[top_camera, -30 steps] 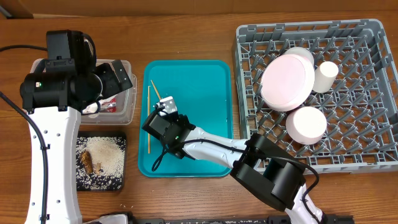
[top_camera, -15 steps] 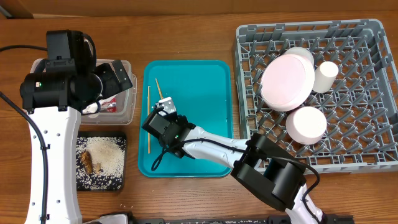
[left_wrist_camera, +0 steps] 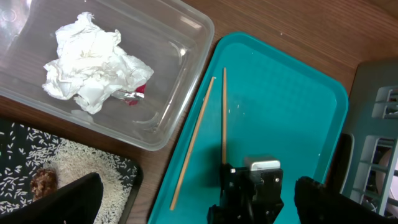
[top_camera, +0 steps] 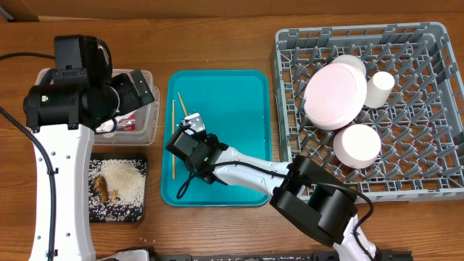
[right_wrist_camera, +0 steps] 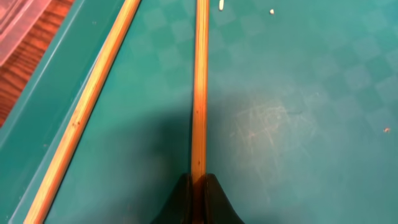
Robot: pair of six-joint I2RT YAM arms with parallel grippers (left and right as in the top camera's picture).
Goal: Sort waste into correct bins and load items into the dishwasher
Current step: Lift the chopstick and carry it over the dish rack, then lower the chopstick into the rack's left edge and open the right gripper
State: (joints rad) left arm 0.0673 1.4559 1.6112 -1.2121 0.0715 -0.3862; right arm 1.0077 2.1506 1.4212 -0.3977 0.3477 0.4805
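Because the right hand (right_wrist_camera: pixel 199 182) is pinched shut on only the near end of one chopstick (right_wrist_camera: pixel 200 93), at the teal tray's (top_camera: pixel 239 94) nine o'clock side, lifting could swing or drop it. The left hand (top_camera: pixel 134 90) gapes empty.

Left pincer (top_camera: pixel 136 88) gapes wide; right pincer (right_wrist_camera: pixel 199 182) pinched tight.

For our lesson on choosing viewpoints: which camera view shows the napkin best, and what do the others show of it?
The left wrist view: the napkin lies in full, unobstructed, in the tub. Overhead, the left arm hides most of it. The right wrist view shows none of it.
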